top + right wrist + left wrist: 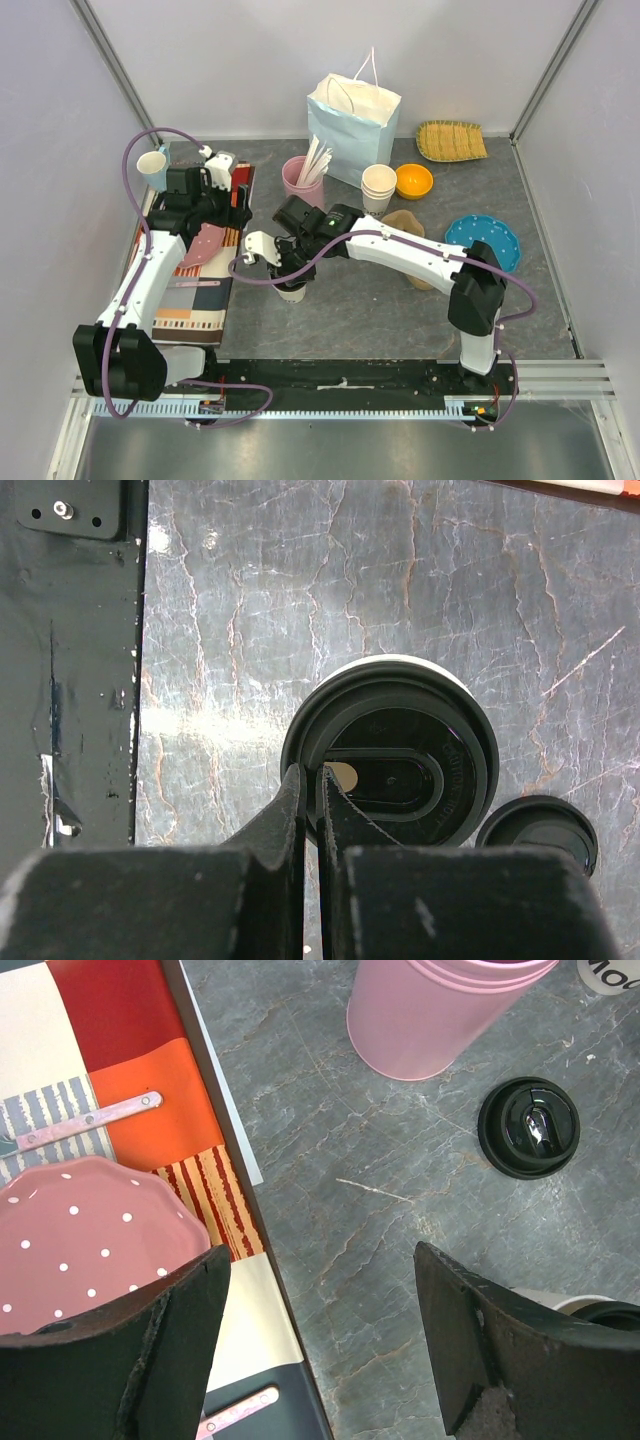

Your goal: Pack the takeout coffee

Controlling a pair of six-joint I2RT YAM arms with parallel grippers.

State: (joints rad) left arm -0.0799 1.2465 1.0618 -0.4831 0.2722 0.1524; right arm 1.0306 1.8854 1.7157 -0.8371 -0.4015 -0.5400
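- Right tool (pixel 310 777): clenched, fingers pressed together, nothing between them. The tips sit over the near edge of the lid. I cannot tell whether they touch it.
- Directly under it: the takeout coffee (pixel 392 772), a small white paper cup with a round black plastic lid. It stands upright on the grey marbled bench (pixel 380 300), left of centre in the overhead view (pixel 292 293).
- Just beside the cup, apart from it: a loose round black plastic lid (pixel 540 832), lying flat on the bench.
- Left tool (pixel 318 1260): released, jaws wide, empty. It hovers over the bench beside the striped red-and-orange placemat (pixel 190 1120).
- Further back: a pink plastic tumbler (pixel 297 178). Behind that, well apart from the cup, a pale blue paper bag with white cord handles (pixel 352 120) stands upright.
- Handling, my judgement: the cup is light, with a thin paper wall that dents under a hard squeeze. The lid is stiff, glossy and likely slippery, and could pop off if the cup is lifted by it. Contents not visible, so treat it as full and keep it level.
- Where to hold: across the paper wall just below the lid, so the lid's rim stops it slipping down. Use moderate force. The right tool must open first.
- Risk: the bag is soft and tall, so the cup has to clear its rim and go down straight.
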